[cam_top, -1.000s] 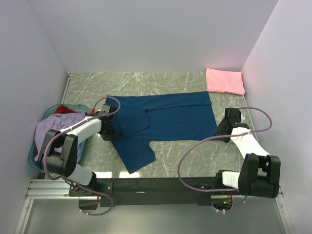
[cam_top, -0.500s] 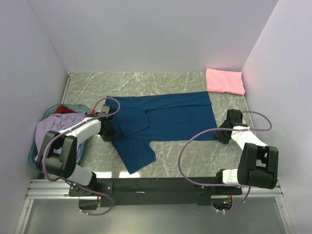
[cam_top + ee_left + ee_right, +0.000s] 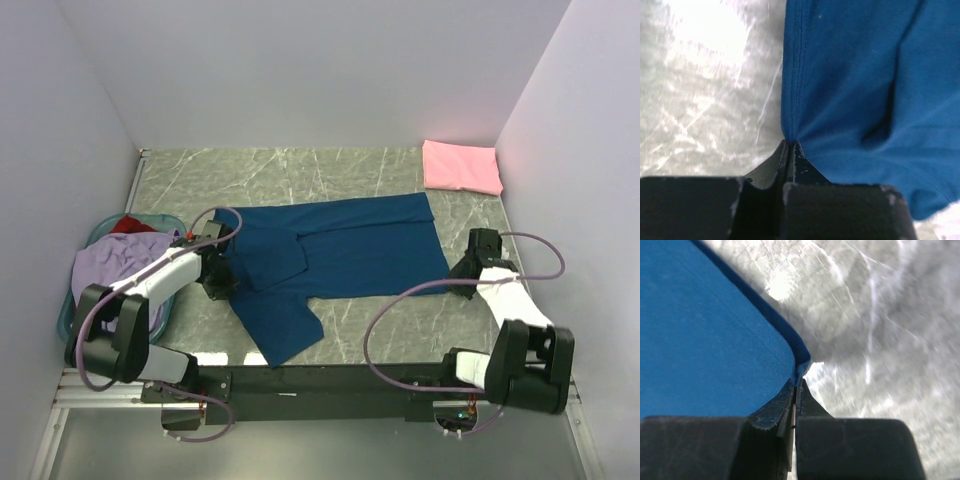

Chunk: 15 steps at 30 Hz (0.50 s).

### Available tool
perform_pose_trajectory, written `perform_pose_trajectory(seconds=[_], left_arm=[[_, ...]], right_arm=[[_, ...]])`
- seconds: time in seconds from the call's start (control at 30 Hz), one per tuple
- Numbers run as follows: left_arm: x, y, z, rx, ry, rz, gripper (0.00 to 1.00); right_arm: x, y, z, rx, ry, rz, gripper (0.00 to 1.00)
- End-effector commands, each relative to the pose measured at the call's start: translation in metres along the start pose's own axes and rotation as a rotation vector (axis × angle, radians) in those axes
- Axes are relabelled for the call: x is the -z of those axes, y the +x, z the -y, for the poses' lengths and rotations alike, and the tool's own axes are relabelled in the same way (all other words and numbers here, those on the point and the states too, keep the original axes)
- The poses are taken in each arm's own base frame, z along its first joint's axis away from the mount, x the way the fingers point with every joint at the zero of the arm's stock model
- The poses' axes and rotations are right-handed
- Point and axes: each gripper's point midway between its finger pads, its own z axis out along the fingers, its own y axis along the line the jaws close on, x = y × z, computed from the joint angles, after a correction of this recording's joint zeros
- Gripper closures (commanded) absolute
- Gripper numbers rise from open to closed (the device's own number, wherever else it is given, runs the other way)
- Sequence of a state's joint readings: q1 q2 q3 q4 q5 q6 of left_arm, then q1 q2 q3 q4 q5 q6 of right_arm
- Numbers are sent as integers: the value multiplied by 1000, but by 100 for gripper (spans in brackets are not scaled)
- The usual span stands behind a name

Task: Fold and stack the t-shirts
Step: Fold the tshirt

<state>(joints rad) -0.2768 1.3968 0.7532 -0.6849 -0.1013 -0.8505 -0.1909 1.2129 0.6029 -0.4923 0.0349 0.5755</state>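
Observation:
A navy blue t-shirt (image 3: 350,250) lies spread across the middle of the marble table, one sleeve hanging toward the near edge. My left gripper (image 3: 222,283) is shut on its left edge; the left wrist view shows the cloth (image 3: 855,75) pinched at the fingertips (image 3: 789,145). My right gripper (image 3: 458,272) is shut on its near right corner; the right wrist view shows the hem (image 3: 715,330) caught between the fingertips (image 3: 799,382). A folded pink t-shirt (image 3: 461,166) lies at the far right corner. A lavender t-shirt (image 3: 115,262) and a red one (image 3: 131,224) lie in the basket.
The teal plastic basket (image 3: 68,318) stands at the left edge of the table beside my left arm. White walls close in on the left, back and right. The black rail holding both arm bases runs along the near edge.
Both grippers have drawn toward the near edge with the navy shirt, dragging its near side slightly toward me. The shirt's lower sleeve shifted nearer.

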Motion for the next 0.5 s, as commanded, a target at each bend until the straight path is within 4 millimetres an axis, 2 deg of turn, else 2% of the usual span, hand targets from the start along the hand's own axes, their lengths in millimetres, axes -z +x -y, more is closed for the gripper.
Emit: perform_pose_trajectory(seconds=[0.0, 0.2, 0.23, 0.47], left_arm=[[17, 7, -5, -8, 23, -29, 99], [31, -16, -8, 9, 22, 7, 99], [32, -18, -9, 8, 19, 4, 99], [39, -34, 1, 4, 40, -13, 99]], right_arm=[[14, -4, 13, -34, 41, 46, 100], [31, -31, -8, -51, -9, 95, 100], [35, -40, -14, -53, -25, 115, 100], [33, -56, -29, -43, -30, 95, 100]])
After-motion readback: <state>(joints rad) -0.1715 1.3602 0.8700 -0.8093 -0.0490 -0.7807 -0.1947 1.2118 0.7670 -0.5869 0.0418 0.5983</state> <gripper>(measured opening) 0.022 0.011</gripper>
